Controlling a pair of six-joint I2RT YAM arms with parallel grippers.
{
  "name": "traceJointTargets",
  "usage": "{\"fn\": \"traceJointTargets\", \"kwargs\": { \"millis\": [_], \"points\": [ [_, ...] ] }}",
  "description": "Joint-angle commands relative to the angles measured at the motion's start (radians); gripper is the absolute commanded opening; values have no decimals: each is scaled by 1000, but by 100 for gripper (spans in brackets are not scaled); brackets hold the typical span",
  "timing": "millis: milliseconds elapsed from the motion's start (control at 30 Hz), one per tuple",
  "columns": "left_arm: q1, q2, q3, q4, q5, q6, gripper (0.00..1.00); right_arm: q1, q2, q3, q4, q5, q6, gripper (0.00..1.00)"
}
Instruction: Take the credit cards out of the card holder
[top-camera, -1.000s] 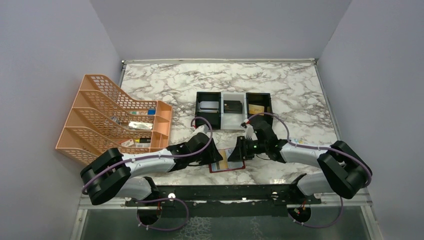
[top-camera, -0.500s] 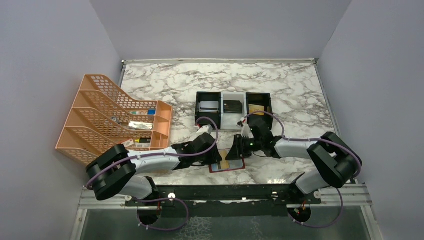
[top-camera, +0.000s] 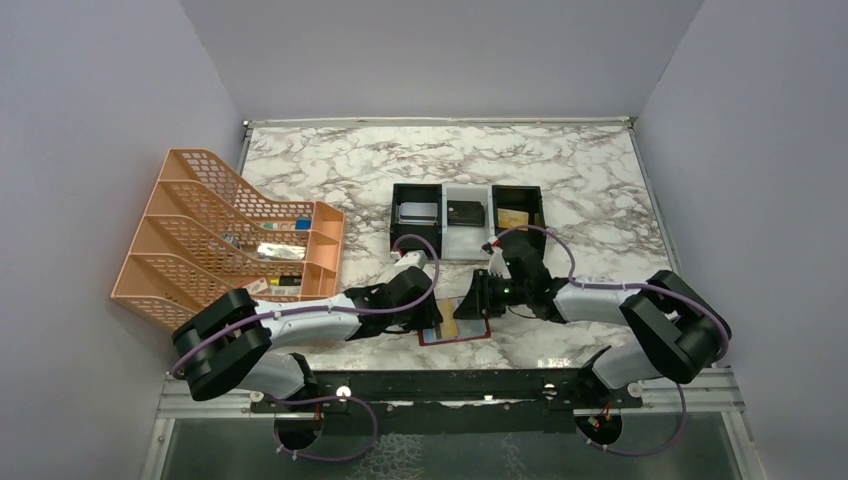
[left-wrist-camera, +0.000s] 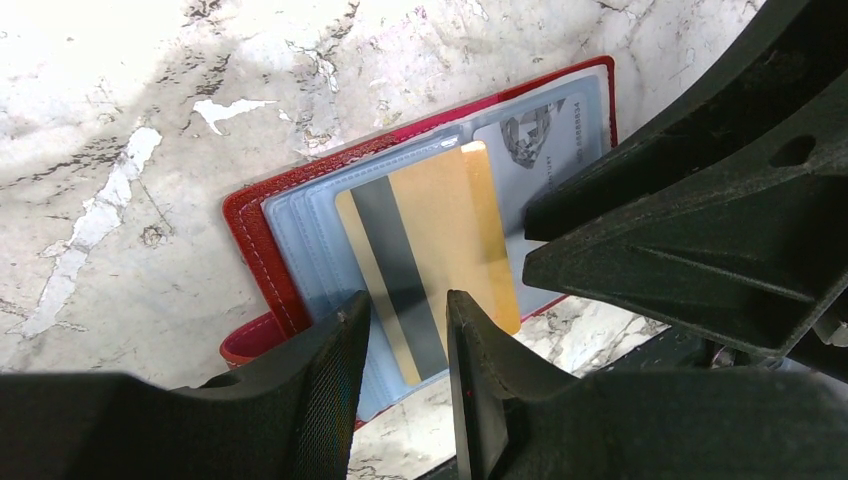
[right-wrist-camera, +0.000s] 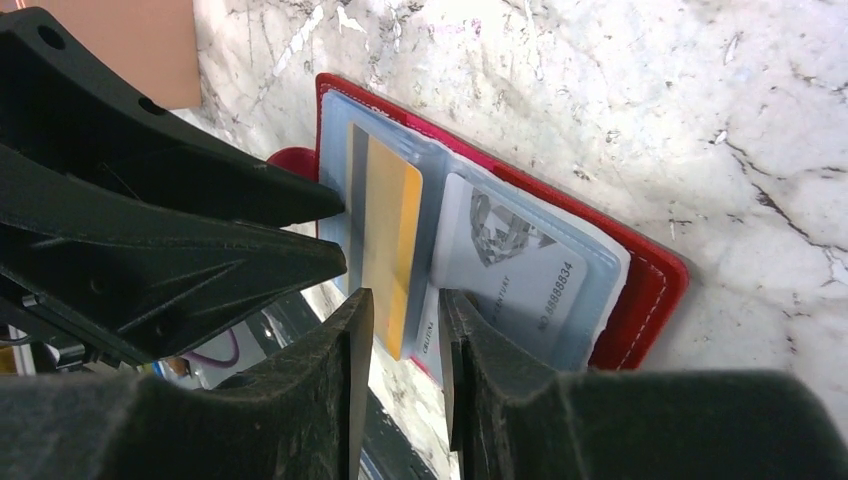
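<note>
Card holder (top-camera: 468, 332): lies open and flat on the marble table (top-camera: 560, 170), at 6 o'clock of the tabletop in the overhead view. It is close to the near edge, between the two arms, with its red border and pale blue sleeves facing up.
Gold card (left-wrist-camera: 440, 240): on one panel of the holder, stripe side up (a dark band runs its length), skewed against the sleeves. Whether any end sits inside a sleeve cannot be told.
White card (left-wrist-camera: 545, 140): in the sleeve of the other panel, just beside the gold card.
Left gripper (left-wrist-camera: 405, 300): at 9 o'clock of the holder. It is released, with the jaws narrowly apart over the gold card's end and nothing pinched between them. Contact with the card cannot be told.
Right gripper (right-wrist-camera: 405, 297): at 3 o'clock of the holder. It is likewise unclenched, a slim gap between the jaws, its tips above where the gold and white cards meet.
Tray (top-camera: 396, 212): three compartments, at 12 o'clock of the holder and well apart from it. It holds a silvery-white card (top-camera: 418, 212), a black card (top-camera: 465, 212) and a second gold card (top-camera: 513, 217), one per compartment.
Rack (top-camera: 200, 215): orange mesh, at 9 o'clock of the table.
</note>
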Motion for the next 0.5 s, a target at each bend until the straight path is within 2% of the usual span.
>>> {"fn": "traceJointTargets", "kwargs": {
  "millis": [0,167,467],
  "points": [
    [-14,-2,-13,-99,-29,31,37,12,4,-4,41,38,34,31],
    [-21,-20,-13,-102,-37,31,38,22,51,13,70,0,32,31],
    [-26,-10,0,-122,-34,40,37,35,81,6,119,14,78,17]
  ]
}}
